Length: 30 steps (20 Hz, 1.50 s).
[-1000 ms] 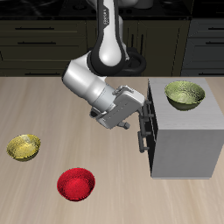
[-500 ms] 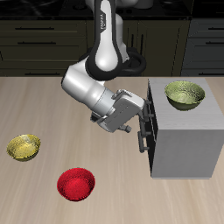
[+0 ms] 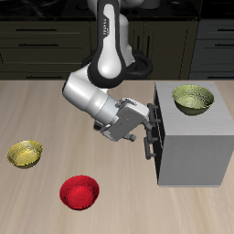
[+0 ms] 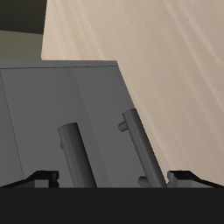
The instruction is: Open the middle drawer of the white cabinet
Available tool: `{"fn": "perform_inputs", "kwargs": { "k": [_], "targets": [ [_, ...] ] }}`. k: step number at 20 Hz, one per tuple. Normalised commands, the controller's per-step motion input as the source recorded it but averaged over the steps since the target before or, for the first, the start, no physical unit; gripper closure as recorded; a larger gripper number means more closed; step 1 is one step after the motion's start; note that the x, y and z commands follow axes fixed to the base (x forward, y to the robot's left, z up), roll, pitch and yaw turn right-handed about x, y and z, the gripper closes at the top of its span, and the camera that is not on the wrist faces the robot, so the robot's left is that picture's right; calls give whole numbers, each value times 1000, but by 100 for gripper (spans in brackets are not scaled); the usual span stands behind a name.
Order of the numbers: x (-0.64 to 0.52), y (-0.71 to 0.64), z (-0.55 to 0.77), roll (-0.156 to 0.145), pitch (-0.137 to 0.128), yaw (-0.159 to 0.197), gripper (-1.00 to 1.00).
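The white cabinet stands on the table with its dark bar handles on the face turned toward my arm. My gripper is open and level with the middle drawer, just in front of its handle. All the drawers look shut. In the wrist view the cabinet face takes up the lower left of the frame. Two dark bar handles stand between my spread fingertips. The fingers touch neither handle.
A yellow-green bowl sits on the cabinet top. A yellow bowl and a red bowl lie on the table nearer the front edge, away from the cabinet. Dark kitchen cabinets line the back.
The arm has sunk slightly and shifted a little toward the table's front. The gripper stays open in front of the handles. The drawers have not moved.
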Motion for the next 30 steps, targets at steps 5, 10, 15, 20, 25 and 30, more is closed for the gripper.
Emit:
{"fn": "perform_inputs", "kwargs": {
  "k": [5,10,15,20,25,30],
  "targets": [
    [-14,151,-146,8,53,-34,-100],
    [-170,85,5,55,15,-33,-100],
    [-207,83,-4,27,19,-47,-100],
    [-11,45,-23,8,17,-37,-100],
    [-3,187,39,34,-5,-28,-100],
    [-26,227,67,36,-19,24,-100]
  ]
}}
